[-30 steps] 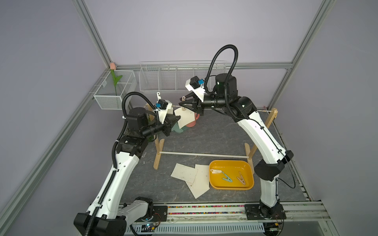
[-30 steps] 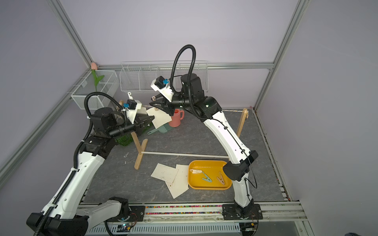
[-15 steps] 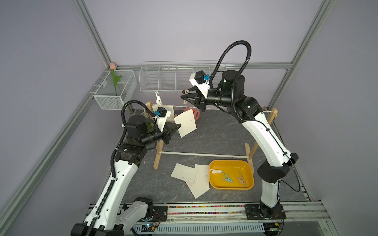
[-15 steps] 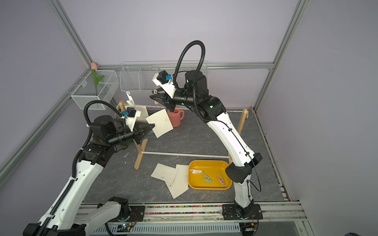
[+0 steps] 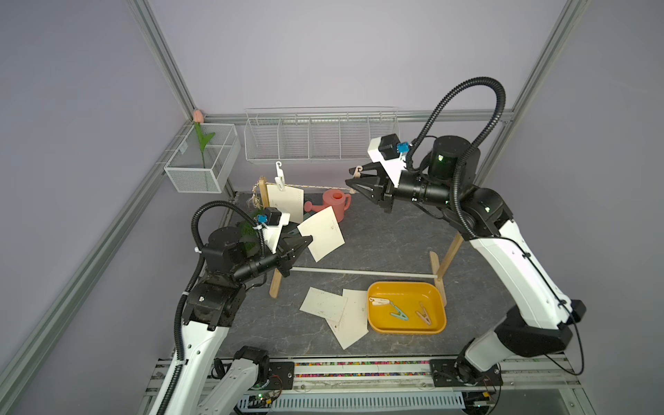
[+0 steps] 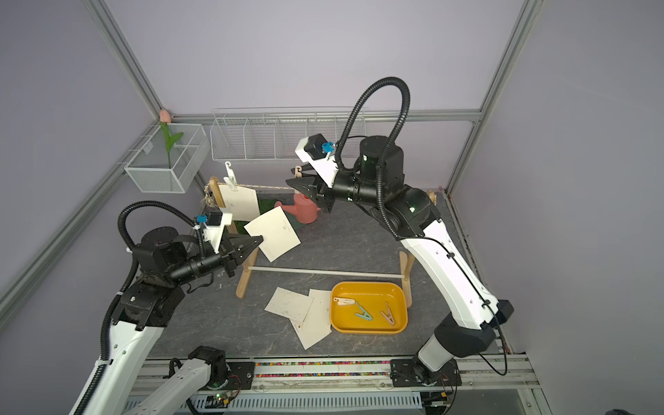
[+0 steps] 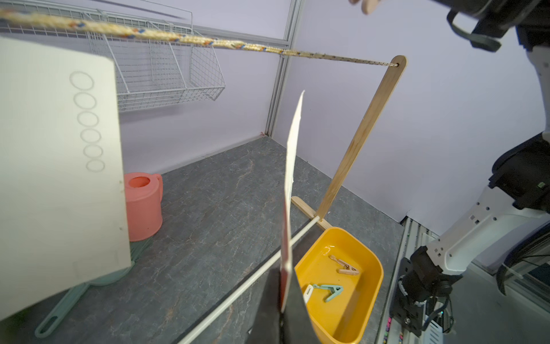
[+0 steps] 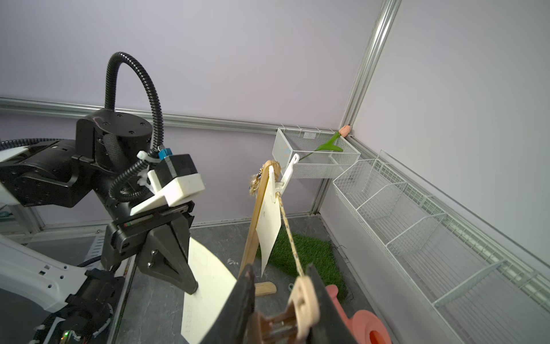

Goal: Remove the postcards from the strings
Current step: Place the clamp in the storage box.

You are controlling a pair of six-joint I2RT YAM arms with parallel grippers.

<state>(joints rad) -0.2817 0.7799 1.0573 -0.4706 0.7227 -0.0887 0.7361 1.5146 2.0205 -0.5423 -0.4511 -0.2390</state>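
Loose cards (image 5: 323, 305) lay on the table (image 5: 395, 233). Left claw (image 5: 309, 240) pinched a card (image 5: 323, 233), likely light and floppy, by its side edge, off the string (image 5: 323, 187). Right claw (image 5: 354, 178) gripped a peg (image 8: 303, 300). Beyond, a last card (image 5: 287, 203) hung pegged: take its lower edge, gently.

"Where are your grippers?"

"My left gripper (image 5: 306, 241) sits well above the table, pinched tight on a postcard (image 5: 323, 233). My right gripper (image 5: 354, 177) is raised high on a bent arm, pointing level, clamping a peg (image 8: 302, 300)."
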